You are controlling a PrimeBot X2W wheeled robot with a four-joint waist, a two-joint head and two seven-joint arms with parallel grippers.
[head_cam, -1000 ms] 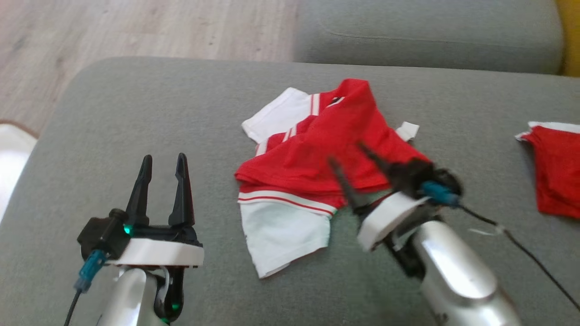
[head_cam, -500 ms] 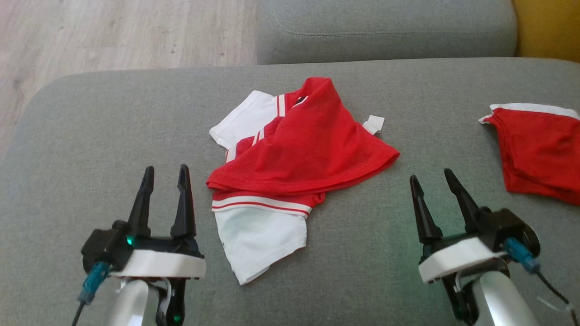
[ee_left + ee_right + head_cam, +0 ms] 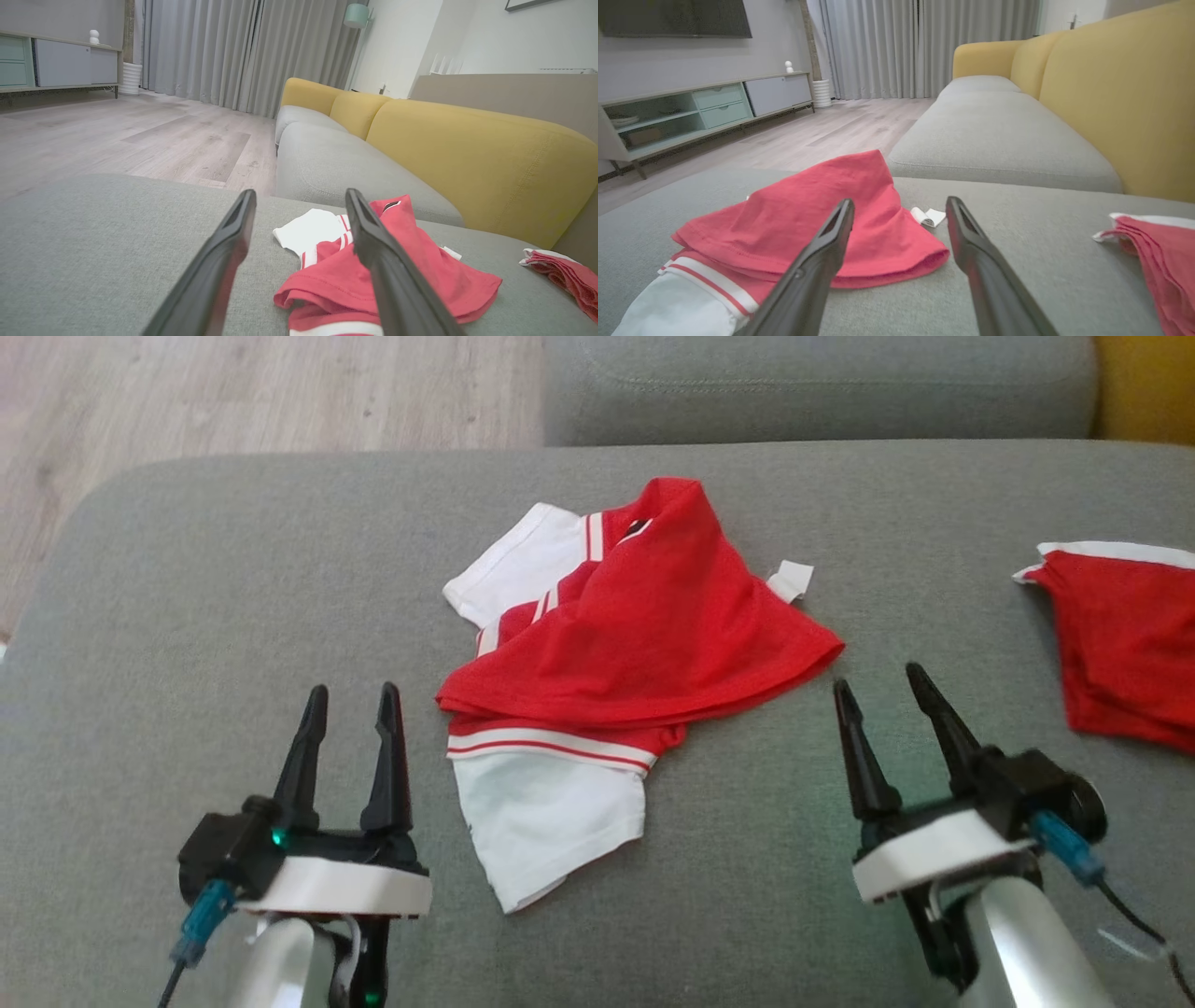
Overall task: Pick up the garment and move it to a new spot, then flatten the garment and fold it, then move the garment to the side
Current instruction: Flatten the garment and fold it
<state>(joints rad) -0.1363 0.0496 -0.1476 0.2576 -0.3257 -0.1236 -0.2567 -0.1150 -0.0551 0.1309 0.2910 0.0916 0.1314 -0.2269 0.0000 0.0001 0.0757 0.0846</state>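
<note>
A crumpled red and white garment (image 3: 616, 653) lies in a loose heap in the middle of the grey sofa seat (image 3: 233, 597), one white sleeve spread toward me. It also shows in the left wrist view (image 3: 420, 275) and the right wrist view (image 3: 808, 219). My left gripper (image 3: 353, 693) stands open to the left of the garment, nothing between its fingers. My right gripper (image 3: 878, 677) stands open just off the garment's right hem, apart from the cloth and empty. Both grippers hover low over the seat.
A second red garment with a white edge (image 3: 1120, 644) lies folded at the right of the seat. Another grey seat cushion (image 3: 812, 387) lies beyond, with a yellow backrest (image 3: 467, 154) on the right. Wooden floor (image 3: 233, 392) lies past the seat's far-left edge.
My right gripper has drawn back off the garment to its right side and now points straight ahead. The garment stays where it lay. The head camera has shifted slightly.
</note>
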